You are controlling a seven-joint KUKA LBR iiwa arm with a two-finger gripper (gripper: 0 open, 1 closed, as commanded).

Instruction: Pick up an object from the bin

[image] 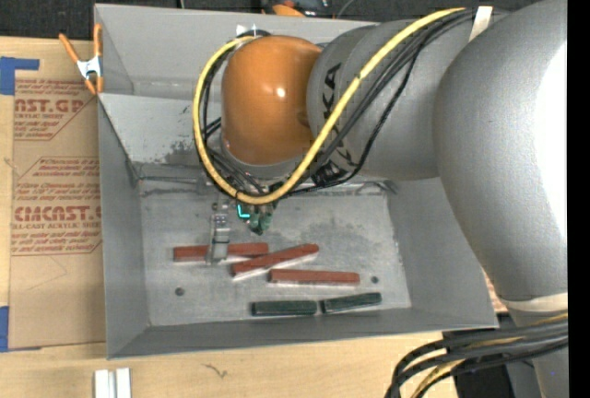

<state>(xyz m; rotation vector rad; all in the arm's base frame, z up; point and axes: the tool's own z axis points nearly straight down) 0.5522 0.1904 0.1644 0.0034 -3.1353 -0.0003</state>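
My gripper [220,247] hangs below the arm's orange dome, low over the bin floor left of centre. Its tip is down at a flat red-brown stick [192,253] that lies crosswise there; whether it touches the stick I cannot tell. Just to the right, a second red-brown stick [277,260] with a pale edge lies slanted. A third red-brown stick [315,277] lies below that one.
Two dark green sticks [284,308] [352,301] lie end to end near the bin's front wall. The arm and its cables cover the bin's back and right side. The left part of the floor is bare metal.
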